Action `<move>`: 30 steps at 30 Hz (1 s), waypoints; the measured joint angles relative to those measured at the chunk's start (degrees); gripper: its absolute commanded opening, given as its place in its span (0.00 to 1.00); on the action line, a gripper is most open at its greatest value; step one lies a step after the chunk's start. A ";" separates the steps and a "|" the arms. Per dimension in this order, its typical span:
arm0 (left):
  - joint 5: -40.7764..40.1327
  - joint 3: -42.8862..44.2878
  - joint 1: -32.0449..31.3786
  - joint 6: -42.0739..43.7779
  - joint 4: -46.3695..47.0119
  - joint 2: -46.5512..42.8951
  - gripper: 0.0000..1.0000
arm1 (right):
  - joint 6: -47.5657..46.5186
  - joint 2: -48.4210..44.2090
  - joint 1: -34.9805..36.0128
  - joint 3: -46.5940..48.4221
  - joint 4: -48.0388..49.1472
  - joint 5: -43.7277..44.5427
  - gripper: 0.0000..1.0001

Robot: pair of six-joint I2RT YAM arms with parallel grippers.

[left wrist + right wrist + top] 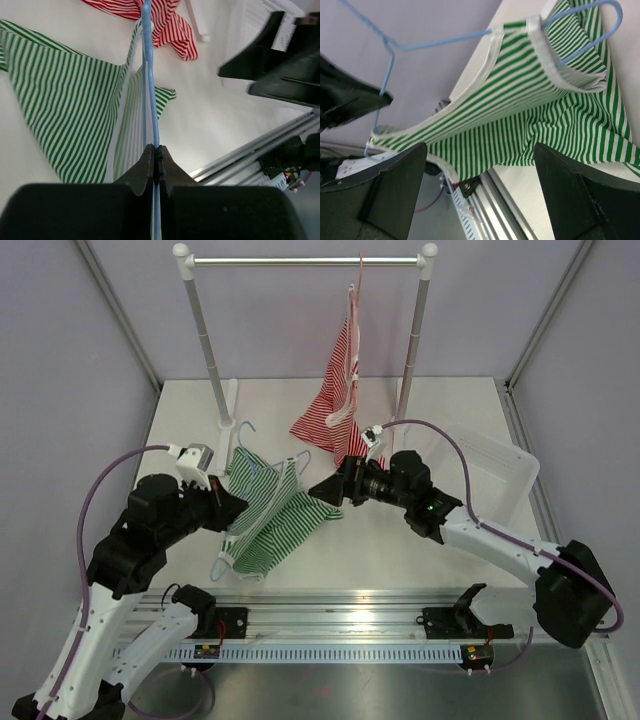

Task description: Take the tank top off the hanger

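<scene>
A green-and-white striped tank top (270,525) hangs on a light blue wire hanger (243,430) in the middle of the table, its lower part draped toward the front edge. My left gripper (232,502) is shut on the hanger wire (148,75), which runs straight up from between the closed jaws (156,150), with the tank top (65,100) to its left. My right gripper (325,490) is open just right of the garment. In the right wrist view its wide-apart fingers (480,150) frame the striped fabric (530,110) and the blue hanger (445,42), touching neither.
A red-and-white striped garment (340,390) hangs from the white clothes rack (300,260) at the back, its hem on the table. A clear plastic bin (495,470) stands at the right. A metal rail (330,615) runs along the front edge.
</scene>
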 measured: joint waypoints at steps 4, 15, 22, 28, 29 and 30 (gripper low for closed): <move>4.48 -5.55 0.00 -1.16 1.14 -5.09 0.00 | -1.09 7.13 5.81 2.91 0.76 9.84 0.88; 9.77 -10.12 0.00 -1.77 3.37 -7.13 0.00 | -4.90 17.40 7.67 9.11 1.64 15.80 0.51; 9.51 -9.84 0.00 -1.64 3.10 -7.87 0.00 | -7.10 18.49 7.69 9.18 1.25 17.22 0.00; 8.96 -8.76 0.00 -1.01 1.86 -7.91 0.00 | -7.91 18.58 7.72 9.18 0.04 19.74 0.00; 8.92 -8.72 0.00 -0.87 1.66 -8.02 0.00 | -8.35 18.56 7.69 9.18 -0.70 20.57 0.00; 8.94 -8.61 0.00 -0.72 1.42 -8.15 0.00 | -8.83 18.56 7.67 9.22 -1.49 21.86 0.00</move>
